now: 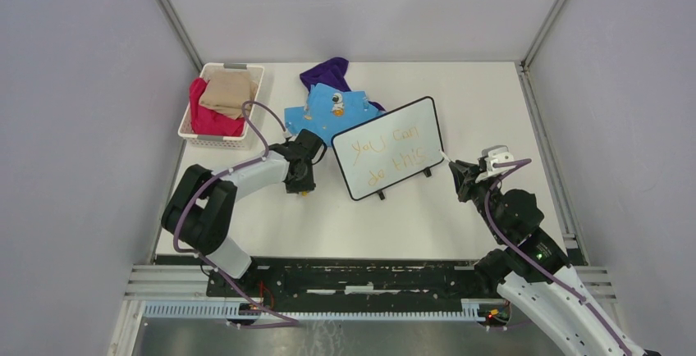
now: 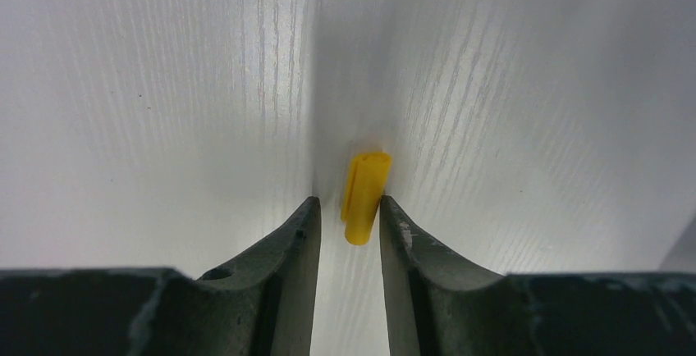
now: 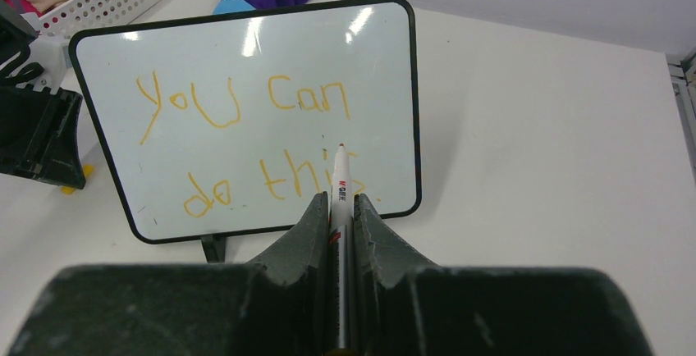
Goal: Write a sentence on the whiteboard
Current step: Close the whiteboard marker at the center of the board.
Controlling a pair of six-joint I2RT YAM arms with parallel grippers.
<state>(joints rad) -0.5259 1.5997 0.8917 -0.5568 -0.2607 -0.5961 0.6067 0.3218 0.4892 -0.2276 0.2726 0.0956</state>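
The white table (image 1: 492,110) carries the whiteboard (image 1: 418,122) at its middle, propped on its feet, the sentence (image 3: 308,100) apparently complete. The right gripper (image 3: 341,208) pinches the marker (image 3: 341,184), tip by the last letter. The left gripper (image 2: 348,202) stands part-open astride a yellow cap (image 2: 365,184), not gripping. Recapping probably follows, needing careful alignment. A basket (image 1: 215,66) holds red cloth (image 1: 209,118) and beige cloth (image 1: 228,93)
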